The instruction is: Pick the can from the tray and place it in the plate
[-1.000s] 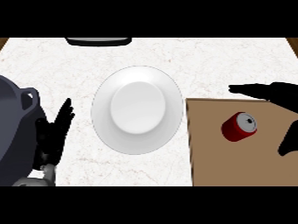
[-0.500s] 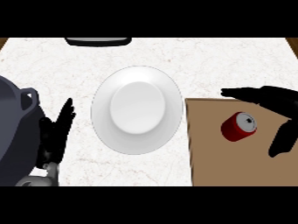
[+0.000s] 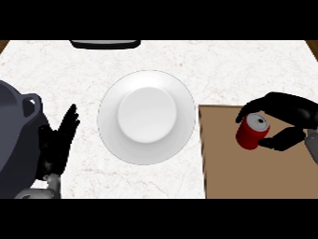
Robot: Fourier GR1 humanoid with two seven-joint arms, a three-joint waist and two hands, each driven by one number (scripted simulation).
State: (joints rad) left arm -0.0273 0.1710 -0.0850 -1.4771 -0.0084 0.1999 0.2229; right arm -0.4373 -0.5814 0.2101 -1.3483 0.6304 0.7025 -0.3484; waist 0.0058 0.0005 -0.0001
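At the far left I see a dark grey pot (image 3: 3, 135) sitting on the white marbled counter (image 3: 210, 65), its side handle poking out toward the middle. Just right of it, my left hand (image 3: 59, 140) shows near the lower left of the view, fingers straight and pointing up, holding nothing and touching nothing that I can make out; it is resting beside the pot.

Moving right, the white plate (image 3: 146, 116) lies on the counter about mid-view, with nothing on it. At the far edge, above the plate and a little to its left, a dark object (image 3: 105, 44) is cut off by the top of the view, and I cannot tell what it is.

Right of the plate, nearly touching its rim, sits the brown tray (image 3: 258, 172), running to the near right of the view. The red can (image 3: 252, 131) is on the tray's far part, well apart from the plate, tilted with its silver top facing up and away from me.

My right hand (image 3: 288, 116) comes in from the right edge and is curled around the can: the fingers arch over its far side and top, and the thumb presses in at its near right side. The can's left side stays in plain sight. I cannot tell whether the can's base rests on the tray or is lifted off it.
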